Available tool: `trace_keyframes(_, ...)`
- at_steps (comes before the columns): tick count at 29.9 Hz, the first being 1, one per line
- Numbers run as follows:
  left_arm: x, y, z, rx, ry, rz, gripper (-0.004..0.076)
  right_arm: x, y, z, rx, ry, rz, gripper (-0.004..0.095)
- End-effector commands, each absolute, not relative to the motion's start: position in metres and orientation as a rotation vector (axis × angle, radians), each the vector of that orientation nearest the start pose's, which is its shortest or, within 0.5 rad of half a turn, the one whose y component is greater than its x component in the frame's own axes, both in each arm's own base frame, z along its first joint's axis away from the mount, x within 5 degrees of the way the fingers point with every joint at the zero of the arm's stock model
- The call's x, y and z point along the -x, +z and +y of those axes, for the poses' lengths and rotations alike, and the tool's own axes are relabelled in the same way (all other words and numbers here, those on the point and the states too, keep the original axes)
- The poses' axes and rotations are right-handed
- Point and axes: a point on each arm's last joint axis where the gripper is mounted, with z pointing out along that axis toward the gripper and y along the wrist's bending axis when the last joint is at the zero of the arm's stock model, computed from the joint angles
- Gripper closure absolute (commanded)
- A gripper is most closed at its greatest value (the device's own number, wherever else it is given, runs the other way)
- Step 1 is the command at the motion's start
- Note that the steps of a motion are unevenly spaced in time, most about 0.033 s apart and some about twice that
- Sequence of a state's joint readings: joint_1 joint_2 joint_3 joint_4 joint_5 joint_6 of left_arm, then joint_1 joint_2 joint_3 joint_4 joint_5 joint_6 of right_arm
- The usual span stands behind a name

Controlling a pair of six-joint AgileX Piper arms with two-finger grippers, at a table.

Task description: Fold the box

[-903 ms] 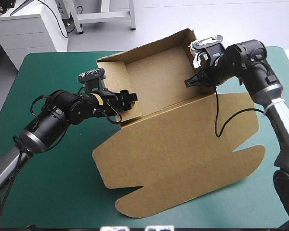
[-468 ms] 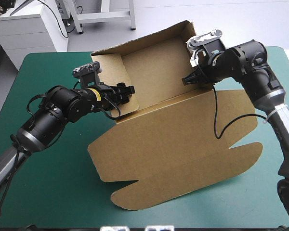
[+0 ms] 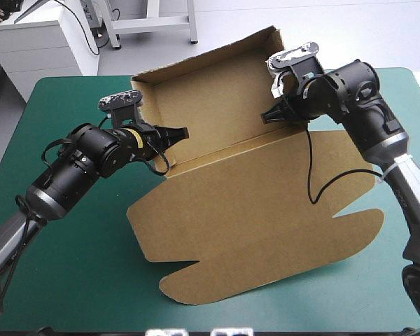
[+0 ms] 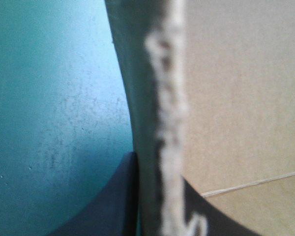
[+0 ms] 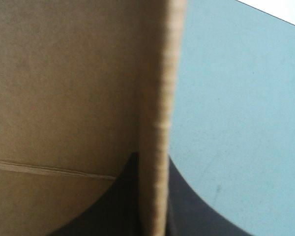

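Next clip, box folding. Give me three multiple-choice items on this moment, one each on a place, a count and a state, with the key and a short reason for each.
1. Where does the wide flat flap of the box lie?
A. toward the table's near edge
B. hanging over the far edge
C. folded down over the raised walls

2. How many grippers hold board?
A. none
B. one
C. two

3. How does the left gripper stand?
A. wide open above the table
B. all but shut on a board edge
C. shut on nothing

Key:
1 A: the high view shows the flap spread on the teal-green cover, nearer the robot than the walls.
2 C: each wrist view shows a board edge clamped in its own gripper, the right gripper included.
3 B: the left wrist view shows the board edge running between the two fingers.
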State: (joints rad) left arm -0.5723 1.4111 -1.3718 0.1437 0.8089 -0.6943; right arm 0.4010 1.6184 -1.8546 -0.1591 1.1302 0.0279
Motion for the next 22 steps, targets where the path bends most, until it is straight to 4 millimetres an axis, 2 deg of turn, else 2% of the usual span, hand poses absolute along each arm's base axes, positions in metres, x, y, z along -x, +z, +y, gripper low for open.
trace_keyframes(1, -0.259, 0.407, -0.161, 0.039, -0.539, 2.24, 0.0732, -0.307, 0.469, 0.122, 0.423, 0.074, 2.195, 0.0912)
trace_keyframes(8, -0.273, 0.408, -0.169, -0.06, -0.404, 2.383, 0.0732, -0.305, 0.463, 0.117, 0.341, 0.053, 2.28, 0.0912)
trace_keyframes(13, -0.294, 0.41, -0.178, -0.138, -0.288, 2.489, 0.0732, -0.316, 0.443, 0.109, 0.296, 0.009, 2.426, 0.0913)
trace_keyframes(18, -0.324, 0.388, -0.179, -0.154, -0.194, 2.651, 0.0732, -0.335, 0.419, 0.112, 0.289, 0.052, 2.505, 0.0913)
trace_keyframes(22, -0.345, 0.362, -0.18, -0.145, -0.269, 2.743, 0.0732, -0.353, 0.394, 0.119, 0.311, 0.036, 2.571, 0.0913)
